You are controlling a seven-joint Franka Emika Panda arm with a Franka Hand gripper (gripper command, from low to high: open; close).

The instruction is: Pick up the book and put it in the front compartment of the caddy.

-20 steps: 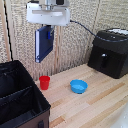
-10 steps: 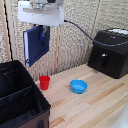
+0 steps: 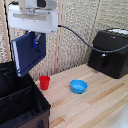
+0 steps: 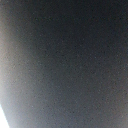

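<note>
The jaws [image 3: 35, 40] are clamped on the upper edge of the book [image 3: 27, 54], which hangs tilted in the air above the caddy [image 3: 20, 100].

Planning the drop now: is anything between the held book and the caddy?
Nothing visible. The book hangs tilted from the claw above the caddy, with open air beneath. The red cup stands beside the caddy, not in the path.

Your exterior view is evenly lit but soft and grainy, with no harsh shadows. Your wrist view is a dark, defocused blur, bright only at one corner.
</note>
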